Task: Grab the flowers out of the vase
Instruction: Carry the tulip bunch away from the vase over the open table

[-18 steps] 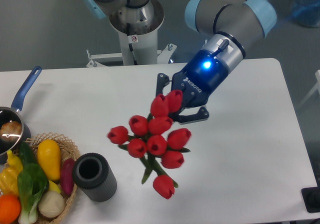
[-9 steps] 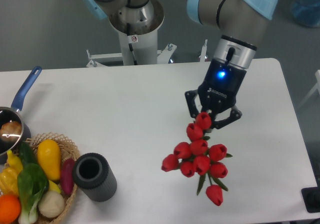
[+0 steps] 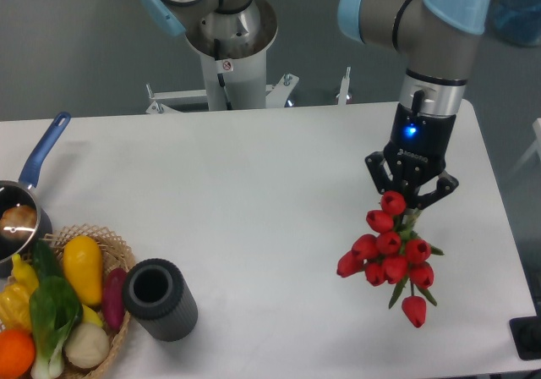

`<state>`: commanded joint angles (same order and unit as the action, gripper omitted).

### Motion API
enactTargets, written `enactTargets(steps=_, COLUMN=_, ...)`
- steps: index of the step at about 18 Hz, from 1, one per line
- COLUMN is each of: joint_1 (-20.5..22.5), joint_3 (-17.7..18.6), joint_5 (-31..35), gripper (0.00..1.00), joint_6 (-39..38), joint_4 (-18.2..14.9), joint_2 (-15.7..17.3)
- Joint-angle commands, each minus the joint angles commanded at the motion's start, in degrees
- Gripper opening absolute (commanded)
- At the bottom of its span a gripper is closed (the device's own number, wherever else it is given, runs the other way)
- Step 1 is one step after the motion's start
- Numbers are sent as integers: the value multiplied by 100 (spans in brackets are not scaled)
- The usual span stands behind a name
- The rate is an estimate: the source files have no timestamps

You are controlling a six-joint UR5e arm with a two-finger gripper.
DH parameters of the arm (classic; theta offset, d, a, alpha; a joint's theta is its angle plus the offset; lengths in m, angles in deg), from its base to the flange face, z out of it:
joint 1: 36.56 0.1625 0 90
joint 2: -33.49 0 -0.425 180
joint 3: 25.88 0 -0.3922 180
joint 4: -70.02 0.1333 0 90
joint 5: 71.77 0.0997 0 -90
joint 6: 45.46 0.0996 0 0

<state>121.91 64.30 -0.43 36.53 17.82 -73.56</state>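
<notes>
Now: tulip bunch (image 3: 387, 248) out of the vase (image 3: 160, 299), held in the gripper (image 3: 409, 203) over the right side of the white table (image 3: 228, 193).
Fingers (image 3: 442, 188) closed around the top of the bunch, pinching it near the uppermost red bud; remaining buds hanging below in a loose cluster, green stems and leaves poking out low right, one bud dangling lowest. Blue light lit on the gripper body. Vase upright near the front-left table edge, dark grey and ribbed, round mouth showing, well apart from the flowers. Just left of the vase, touching or nearly so: wicker basket (image 3: 118, 248) with a yellow vegetable, green leafy vegetable, purple-red oblong one and an orange. Blue-handled saucepan (image 3: 29, 192) at the far left edge.
</notes>
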Motion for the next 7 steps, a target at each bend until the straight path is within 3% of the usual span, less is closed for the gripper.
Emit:
enactTargets(steps=4, joint_1=9, joint_3=-96, joint_5=1037, gripper=10, joint_6=835, joint_4=-501, joint_2=-149)
enactTargets(steps=7, joint_1=17, joint_3=-132, joint_5=1241, gripper=10, joint_6=994, joint_4=-616, joint_2=-185)
